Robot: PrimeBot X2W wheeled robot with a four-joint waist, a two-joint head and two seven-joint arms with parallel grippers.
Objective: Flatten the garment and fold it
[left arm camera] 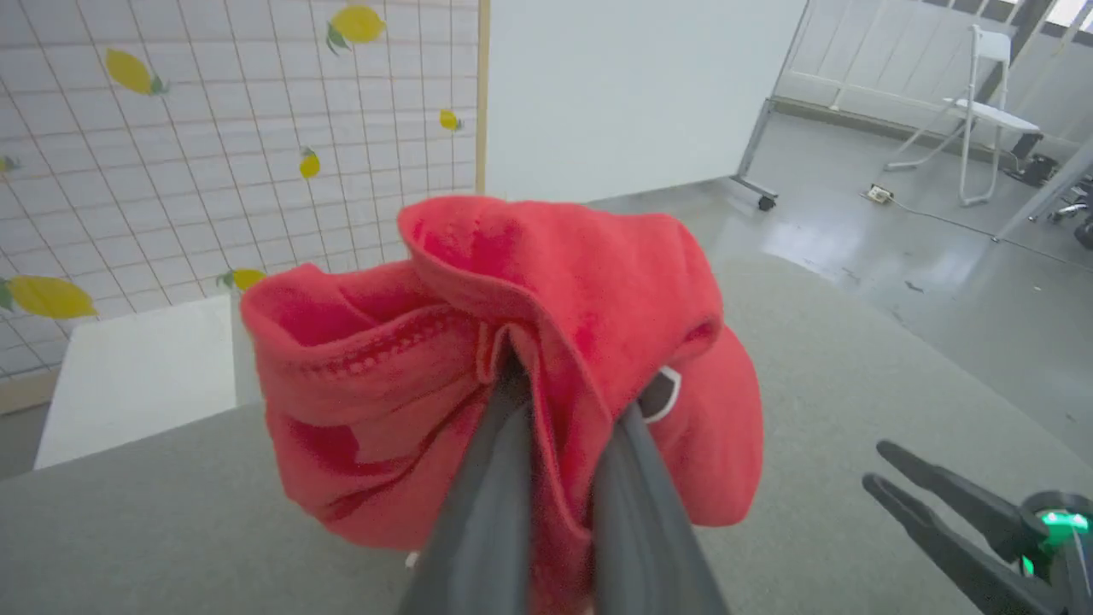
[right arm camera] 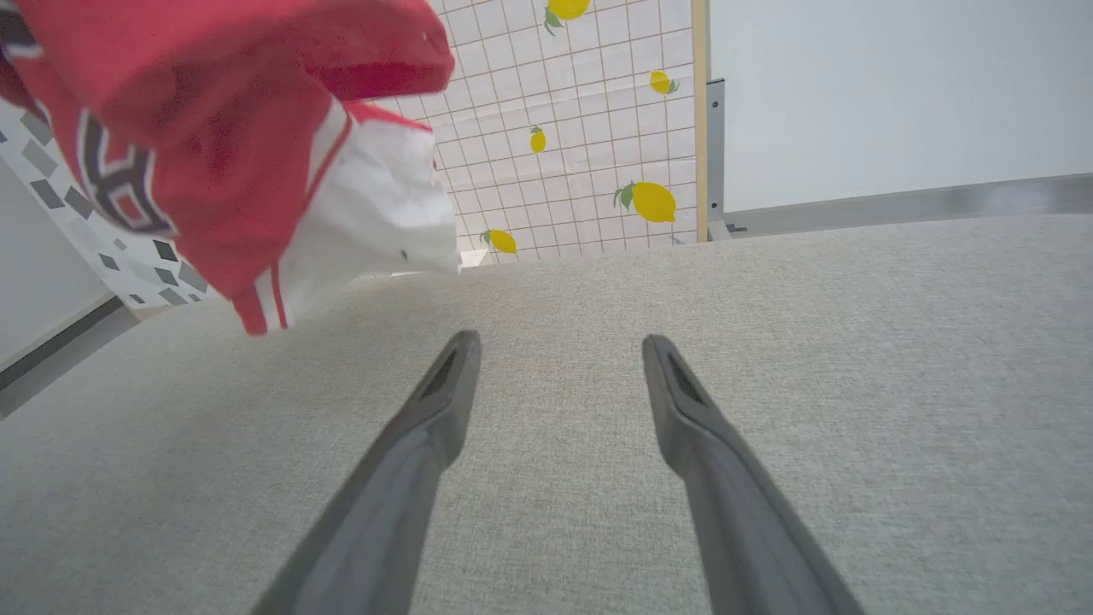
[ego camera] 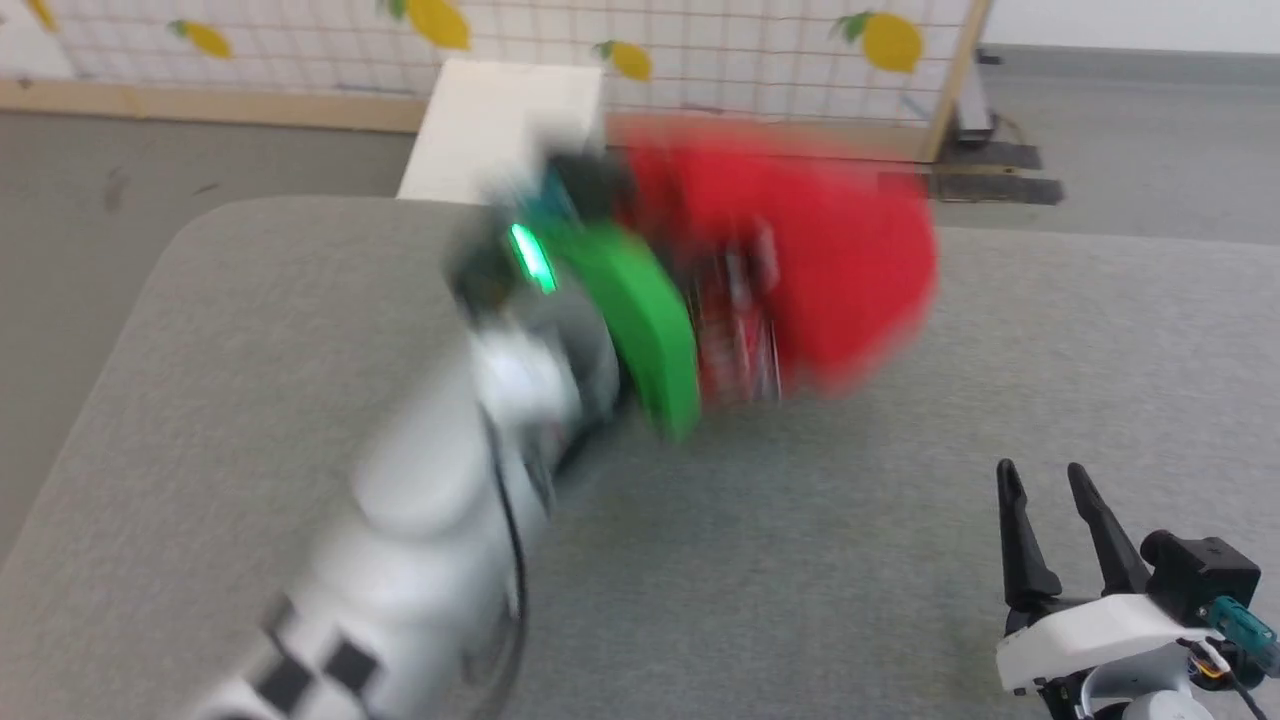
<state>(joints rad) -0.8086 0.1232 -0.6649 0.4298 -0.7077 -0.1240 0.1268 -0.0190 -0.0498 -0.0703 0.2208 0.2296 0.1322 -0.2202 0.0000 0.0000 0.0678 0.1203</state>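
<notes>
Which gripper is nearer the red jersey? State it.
Left. The left gripper is shut on the red jersey, holding it up; the right gripper sits open, well apart.

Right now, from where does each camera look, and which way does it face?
Head view: from the robot's head, down at the grey table; blurred left forearm, red garment, right gripper open.
Left wrist view: along the left gripper, shut on the garment, towards the lemon-print screen.
Right wrist view: low over the table, along the open right gripper, towards the screen; garment at upper left.
Shared: all three show garment and screen; head and left wrist views show the right gripper.
</notes>
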